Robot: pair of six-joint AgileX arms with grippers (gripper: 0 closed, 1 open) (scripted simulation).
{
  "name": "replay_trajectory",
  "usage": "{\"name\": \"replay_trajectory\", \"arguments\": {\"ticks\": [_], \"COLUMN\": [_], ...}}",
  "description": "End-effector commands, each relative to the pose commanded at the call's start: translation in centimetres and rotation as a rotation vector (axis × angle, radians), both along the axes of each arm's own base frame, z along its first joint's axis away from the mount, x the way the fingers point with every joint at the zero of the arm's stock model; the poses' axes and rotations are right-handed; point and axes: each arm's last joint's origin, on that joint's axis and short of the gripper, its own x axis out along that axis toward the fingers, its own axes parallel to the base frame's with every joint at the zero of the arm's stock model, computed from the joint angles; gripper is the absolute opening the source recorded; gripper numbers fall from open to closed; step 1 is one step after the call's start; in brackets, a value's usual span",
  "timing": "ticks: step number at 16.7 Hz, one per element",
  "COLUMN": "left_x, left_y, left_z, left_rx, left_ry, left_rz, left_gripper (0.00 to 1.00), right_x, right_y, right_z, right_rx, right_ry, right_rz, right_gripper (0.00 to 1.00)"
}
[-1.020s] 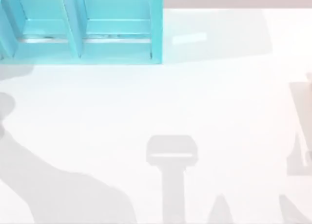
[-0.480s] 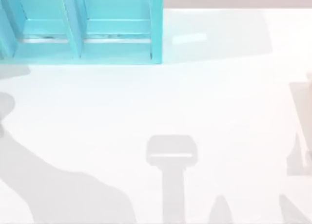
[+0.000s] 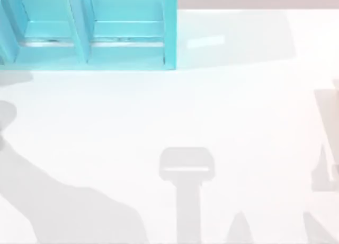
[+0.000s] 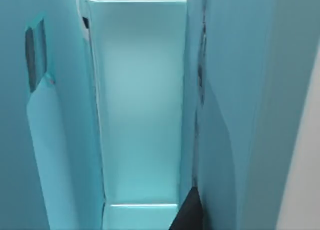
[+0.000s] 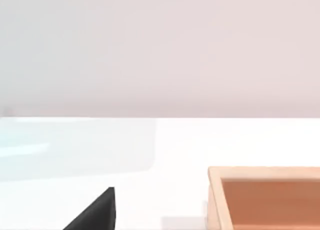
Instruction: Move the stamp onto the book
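Observation:
The stamp and the book are out of view. A dark tip of my left gripper juts in at the edge of the left wrist view, close in front of a tall compartment of the light-blue shelf unit. In the right wrist view a dark tip of my right gripper hangs low over the white table. Only the arms' grey shadows fall on the table in the top view, at its left, front and right.
The light-blue shelf unit with compartments stands at the table's back left. An orange-tan open box with a raised rim sits on the table near my right gripper. The table's far edge meets a pale wall.

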Motion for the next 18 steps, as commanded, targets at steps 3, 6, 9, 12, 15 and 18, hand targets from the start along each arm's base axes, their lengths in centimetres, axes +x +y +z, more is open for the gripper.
{"name": "replay_trajectory", "arguments": {"ticks": [3,6,9,12,15,18], "left_x": [0.0,-0.3,-1.9,-5.1,-9.7,-14.7], "left_y": [0.0,0.2,1.0,1.9,2.1,1.5], "left_z": [0.0,0.3,2.7,7.5,13.4,17.8], "left_rx": [0.0,0.0,-0.004,-0.002,0.011,0.021], "left_ry": [0.0,0.005,0.027,0.032,0.01,-0.013], "left_rz": [0.0,0.002,0.005,0.005,0.004,0.001], "left_gripper": [0.0,0.0,0.0,0.0,0.0,0.0], "right_x": [0.0,0.0,0.0,0.0,0.0,0.0], "right_y": [0.0,0.0,0.0,0.0,0.0,0.0], "right_z": [0.0,0.0,0.0,0.0,0.0,0.0], "right_rx": [0.0,0.0,0.0,0.0,0.0,0.0], "right_ry": [0.0,0.0,0.0,0.0,0.0,0.0], "right_rz": [0.0,0.0,0.0,0.0,0.0,0.0], "right_gripper": [1.0,1.0,1.0,1.0,1.0,1.0]}}
